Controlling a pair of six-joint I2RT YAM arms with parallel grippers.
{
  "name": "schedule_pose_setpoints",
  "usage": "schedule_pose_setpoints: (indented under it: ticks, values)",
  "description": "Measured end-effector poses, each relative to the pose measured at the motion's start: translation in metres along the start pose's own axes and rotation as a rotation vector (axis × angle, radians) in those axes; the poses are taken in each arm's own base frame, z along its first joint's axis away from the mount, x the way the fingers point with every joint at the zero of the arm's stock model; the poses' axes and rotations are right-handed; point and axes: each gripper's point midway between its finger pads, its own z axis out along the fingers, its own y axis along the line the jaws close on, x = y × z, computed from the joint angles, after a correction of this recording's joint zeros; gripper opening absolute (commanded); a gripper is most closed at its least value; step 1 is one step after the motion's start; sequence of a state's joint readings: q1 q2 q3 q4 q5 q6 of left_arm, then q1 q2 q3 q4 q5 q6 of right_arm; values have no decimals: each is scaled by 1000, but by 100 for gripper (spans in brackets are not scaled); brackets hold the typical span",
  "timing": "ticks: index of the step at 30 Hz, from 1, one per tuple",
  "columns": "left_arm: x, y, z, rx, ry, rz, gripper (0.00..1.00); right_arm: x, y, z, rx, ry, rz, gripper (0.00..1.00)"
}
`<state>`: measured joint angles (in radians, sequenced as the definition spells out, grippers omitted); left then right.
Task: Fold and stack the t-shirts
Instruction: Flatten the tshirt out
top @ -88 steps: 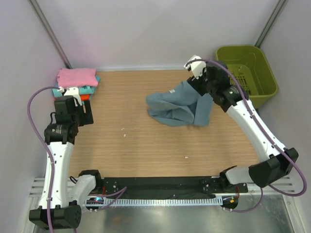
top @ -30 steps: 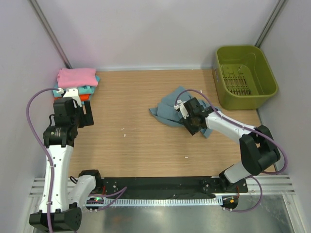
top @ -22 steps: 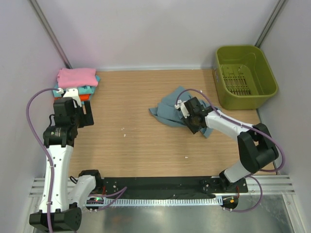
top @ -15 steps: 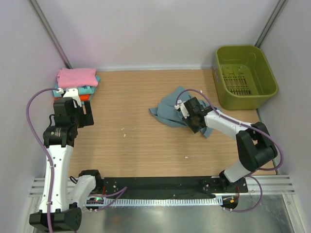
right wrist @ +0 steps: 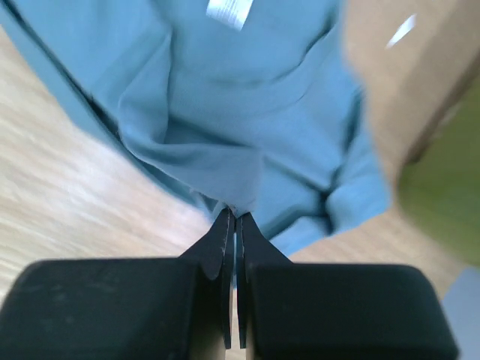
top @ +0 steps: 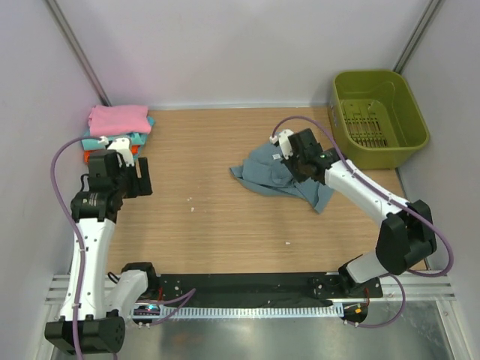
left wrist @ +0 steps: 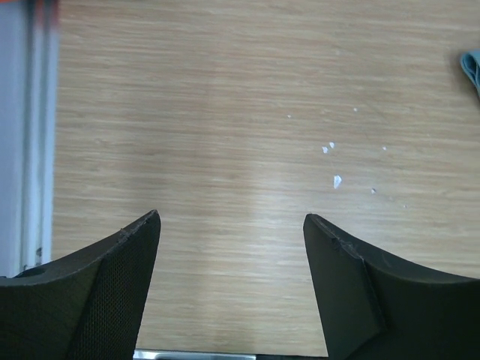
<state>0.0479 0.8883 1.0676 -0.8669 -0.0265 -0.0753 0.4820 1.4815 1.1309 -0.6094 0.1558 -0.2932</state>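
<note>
So, right jaws: the right gripper (right wrist: 232, 216) had its tips pressed together on a raised fold of the blue-grey shirt (right wrist: 247, 112), with cloth pinched between them.
At the tips: the fold ran away from the pinch into loose creases. The white neck label (right wrist: 229, 10) lay well beyond the tips, at the far side of the cloth.
Around the right jaws: the rest of that shirt lay crumpled on the table (top: 210, 225), spreading mostly to the left of the jaws. The pinched part was clear of the wood.
Beyond the right jaws: the green basket (top: 375, 74) stood to their right, apart from the cloth.
Left jaws: the left gripper (left wrist: 231, 217) stood spread wide, holding nothing, with bare wood between the fingers.
Ahead of the left jaws: a few white specks (left wrist: 336, 180) lay on the wood.
Near the left jaws: a folded pile sat close by on the side away from the arm bases, with the pink shirt (top: 118, 118) on top, then the teal shirt (top: 94, 142) and the orange shirt (top: 89, 156).
Handling: the cloth looked light, limp and not fragile. It would probably sag, bunch and trail from a single pinch.
Where to hold: a mid-body fold likely gives little control. A shoulder seam or hem corner, one for each gripper, seemed the better hold for spreading it flat.
</note>
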Motion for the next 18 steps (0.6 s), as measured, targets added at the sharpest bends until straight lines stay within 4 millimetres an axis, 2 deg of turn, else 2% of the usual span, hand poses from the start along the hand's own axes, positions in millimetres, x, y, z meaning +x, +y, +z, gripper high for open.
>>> schedule_pose_setpoints:
  ticks: [5,12,16,18]
  values:
    - [15,-18,21,97,102,0,73,-79,-33,-47,64,-213,25,1]
    - [30,-53,54,252,268,-8,70,-141,-59,-92,102,-384,33,1]
    - [30,-87,71,361,348,54,71,-183,-78,-116,129,-489,48,1]
    - [26,-108,78,423,373,95,74,-198,-86,-125,144,-528,55,1]
